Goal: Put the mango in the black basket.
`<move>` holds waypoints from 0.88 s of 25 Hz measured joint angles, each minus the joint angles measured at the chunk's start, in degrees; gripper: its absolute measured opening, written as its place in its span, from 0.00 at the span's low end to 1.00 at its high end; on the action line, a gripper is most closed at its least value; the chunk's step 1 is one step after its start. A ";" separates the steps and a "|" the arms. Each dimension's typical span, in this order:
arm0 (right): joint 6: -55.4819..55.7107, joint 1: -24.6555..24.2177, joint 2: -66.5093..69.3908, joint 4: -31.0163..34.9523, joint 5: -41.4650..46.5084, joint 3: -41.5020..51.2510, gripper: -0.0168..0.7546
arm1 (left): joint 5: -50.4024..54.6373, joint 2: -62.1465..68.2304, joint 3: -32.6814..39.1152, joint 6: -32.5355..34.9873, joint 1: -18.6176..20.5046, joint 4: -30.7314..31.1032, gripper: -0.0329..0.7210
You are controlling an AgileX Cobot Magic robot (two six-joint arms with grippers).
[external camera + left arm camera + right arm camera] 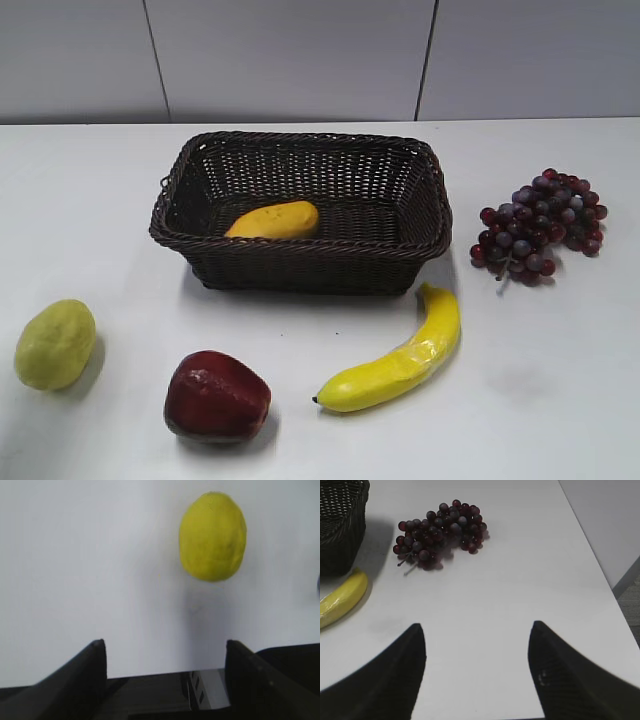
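1. Nearest the front edge of the white table (560, 400) lie a dark red apple (216, 396) and a yellow banana (397, 355); a pale yellow-green fruit (55, 343) sits near the front left corner.
2. The left gripper (165, 672) hangs over that corner with its jaws spread wide and nothing between them. Only the two dark fingers show, cut off by the lower edge of the wrist view; the yellow-green fruit lies beyond them, apart.
3. The right gripper (477, 667) hovers over the right side, jaws likewise spread and empty, its fingers also cropped. The banana and the basket are cut by the left edge of this view.
4. Neither arm appears in the exterior view.
5. The black basket (300, 262) stands mid-table. The mango (274, 220) lies inside it, toward the front left; the near wall hides its lower part.
6. A bunch of dark red grapes (541, 227) rests right of the basket, toward the right edge.
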 joint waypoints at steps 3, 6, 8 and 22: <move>0.00 0.00 0.00 0.00 0.00 0.00 0.67 | -0.03 -7.96 6.58 -1.25 0.00 -1.36 0.77; 0.00 0.00 0.00 0.00 0.00 0.00 0.67 | -0.01 -17.31 11.91 -1.75 0.00 -3.21 0.77; 0.00 0.00 0.00 0.00 0.00 0.00 0.67 | 0.04 -24.93 15.06 -1.87 0.00 -3.84 0.76; 0.00 0.00 0.00 0.00 0.00 0.00 0.67 | -5.48 -75.18 22.58 -2.02 0.00 2.26 0.75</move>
